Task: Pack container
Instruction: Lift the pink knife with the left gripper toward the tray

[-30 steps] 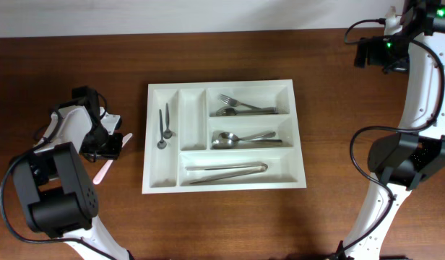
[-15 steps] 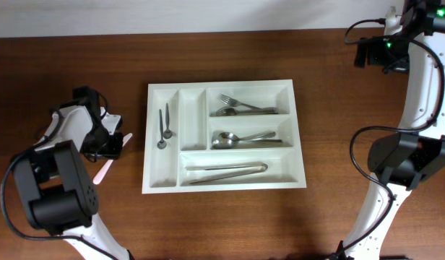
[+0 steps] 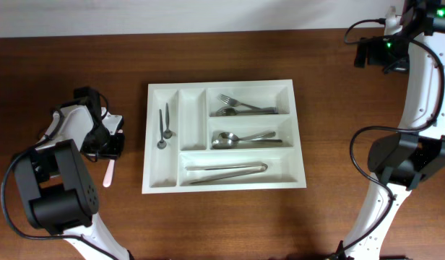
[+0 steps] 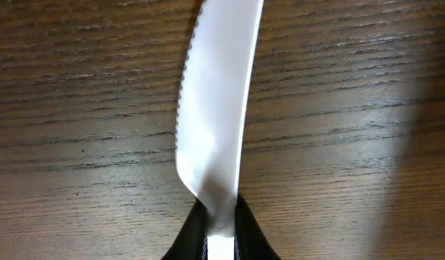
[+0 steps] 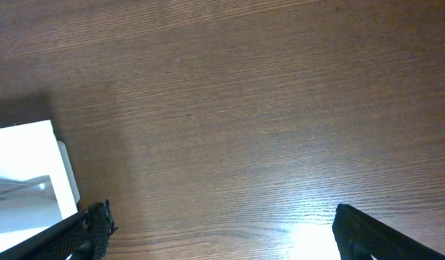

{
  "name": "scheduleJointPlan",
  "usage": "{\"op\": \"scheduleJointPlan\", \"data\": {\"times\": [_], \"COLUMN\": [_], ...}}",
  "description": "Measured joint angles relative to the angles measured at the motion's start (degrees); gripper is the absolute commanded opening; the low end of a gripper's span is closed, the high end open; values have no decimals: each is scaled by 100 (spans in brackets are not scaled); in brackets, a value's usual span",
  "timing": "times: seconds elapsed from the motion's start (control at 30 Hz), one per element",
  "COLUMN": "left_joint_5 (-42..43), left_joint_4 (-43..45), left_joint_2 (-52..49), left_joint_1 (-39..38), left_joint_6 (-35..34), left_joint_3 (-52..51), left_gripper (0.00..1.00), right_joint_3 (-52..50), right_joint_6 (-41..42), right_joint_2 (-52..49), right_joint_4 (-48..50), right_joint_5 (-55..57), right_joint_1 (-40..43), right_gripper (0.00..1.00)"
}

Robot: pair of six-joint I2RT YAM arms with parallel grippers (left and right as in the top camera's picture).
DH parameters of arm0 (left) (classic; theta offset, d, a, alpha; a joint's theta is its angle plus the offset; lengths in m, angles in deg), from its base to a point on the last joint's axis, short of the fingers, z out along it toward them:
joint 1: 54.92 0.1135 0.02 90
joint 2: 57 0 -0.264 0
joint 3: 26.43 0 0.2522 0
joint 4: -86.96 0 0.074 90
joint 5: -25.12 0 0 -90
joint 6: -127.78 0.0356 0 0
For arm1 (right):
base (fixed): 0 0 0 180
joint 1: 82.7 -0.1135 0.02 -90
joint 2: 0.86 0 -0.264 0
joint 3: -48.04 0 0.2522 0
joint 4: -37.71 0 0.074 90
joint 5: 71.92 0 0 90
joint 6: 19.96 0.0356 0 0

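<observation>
The container (image 3: 193, 123) sits mid-table, mostly filled, with one narrow compartment bare. Just left of it the left gripper (image 3: 110, 144) is clamped on the handle of a white serrated knife (image 4: 215, 94) down at the table (image 3: 280, 217), so the pick-up seems in hand. Next it needs lifting and carrying right into that bare slot. The right gripper (image 5: 226, 235) hangs spread wide far right; no writing is legible.
</observation>
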Motion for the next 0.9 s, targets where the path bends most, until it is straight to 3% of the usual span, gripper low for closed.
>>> {"op": "scheduleJointPlan", "data": {"times": [0.43, 0.9], "left_joint_5": [-4, 2], "left_joint_4": [-15, -1093], "left_joint_2": [-111, -330], "left_joint_1": [0, -2], "left_joint_6": [-92, -610], "left_joint_3": [210, 2179], "left_gripper": [2, 2], "right_joint_3": [0, 0], "right_joint_6": [0, -2], "right_joint_2": [0, 0], "right_joint_4": [0, 0], "right_joint_5": [0, 0], "right_joint_1": [0, 0], "right_gripper": [99, 99]}}
